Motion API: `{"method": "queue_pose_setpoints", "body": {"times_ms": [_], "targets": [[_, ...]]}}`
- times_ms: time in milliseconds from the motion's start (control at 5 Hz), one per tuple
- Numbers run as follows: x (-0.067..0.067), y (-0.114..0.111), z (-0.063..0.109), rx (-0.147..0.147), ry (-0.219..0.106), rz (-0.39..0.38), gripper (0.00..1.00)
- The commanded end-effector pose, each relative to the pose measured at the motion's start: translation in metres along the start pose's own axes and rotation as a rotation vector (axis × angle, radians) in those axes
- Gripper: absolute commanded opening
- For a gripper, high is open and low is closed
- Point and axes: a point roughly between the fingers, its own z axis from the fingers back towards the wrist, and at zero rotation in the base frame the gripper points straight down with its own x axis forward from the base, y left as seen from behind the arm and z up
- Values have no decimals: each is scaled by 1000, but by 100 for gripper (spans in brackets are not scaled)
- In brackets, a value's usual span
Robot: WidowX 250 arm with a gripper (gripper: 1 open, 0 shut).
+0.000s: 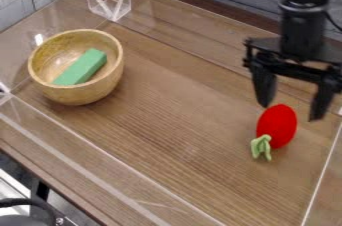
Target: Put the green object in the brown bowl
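Observation:
The brown bowl (76, 68), round and light tan wood with thick walls, stands at the left of the table. A green rectangular block (79, 67) lies inside it, tilted. My gripper (294, 100) hangs at the right, black, its fingers spread open and empty. It hovers just above and behind the red strawberry-like thing (277, 123) with a green stem, far from the bowl.
A clear acrylic wall (114, 3) rings the wooden table, with a folded clear piece at the back left. The strawberry lies near the right wall (325, 170). A dark cable shows at the bottom left corner (27, 210).

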Motion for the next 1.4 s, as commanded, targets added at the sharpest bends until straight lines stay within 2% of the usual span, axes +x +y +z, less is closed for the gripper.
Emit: {"method": "queue_pose_setpoints", "body": {"times_ms": [0, 200, 400, 600, 1000, 1200], "targets": [[8, 12, 14, -13, -73, -2, 100], [10, 25, 13, -15, -93, -1, 100], [6, 23, 13, -24, -107, -68, 100], [5, 22, 9, -23, -107, -104, 100], [11, 10, 8, -13, -133, -81, 100], [18, 21, 7, -5, -140, -80, 100]]}}
